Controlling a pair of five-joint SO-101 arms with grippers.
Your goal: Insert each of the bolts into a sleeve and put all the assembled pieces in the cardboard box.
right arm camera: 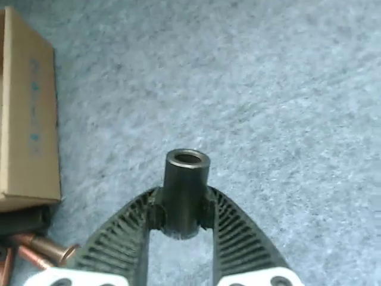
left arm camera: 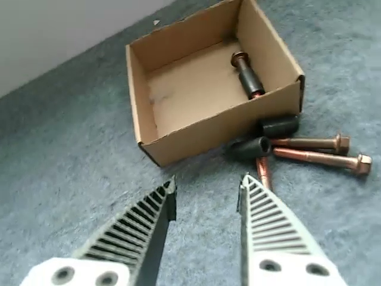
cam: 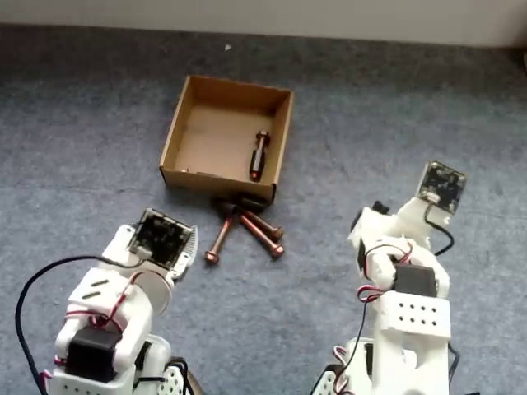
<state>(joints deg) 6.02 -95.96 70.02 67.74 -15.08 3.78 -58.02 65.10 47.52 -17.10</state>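
My right gripper (right arm camera: pixel 183 201) pinches a black sleeve (right arm camera: pixel 187 179); my left gripper (left arm camera: pixel 207 185) hangs spread. In the high view, copper bolts (cam: pixel 220 239) lie mid-frame, just below the cardboard box (cam: pixel 175 123).

1. The left arm (cam: pixel 115 313) and the right arm (cam: pixel 408 288) have white plastic shells around black motor blocks.
2. Thin red, white and black wires run along the joints, and a thicker black cable (cam: pixel 49 267) loops off the left arm.
3. Each wrist carries a small dark camera board (cam: pixel 442 183).
4. The left claw (left arm camera: pixel 208 182) and the right claw (right arm camera: pixel 183 196) have dark ribbed fingers on white bases with round screw holes.
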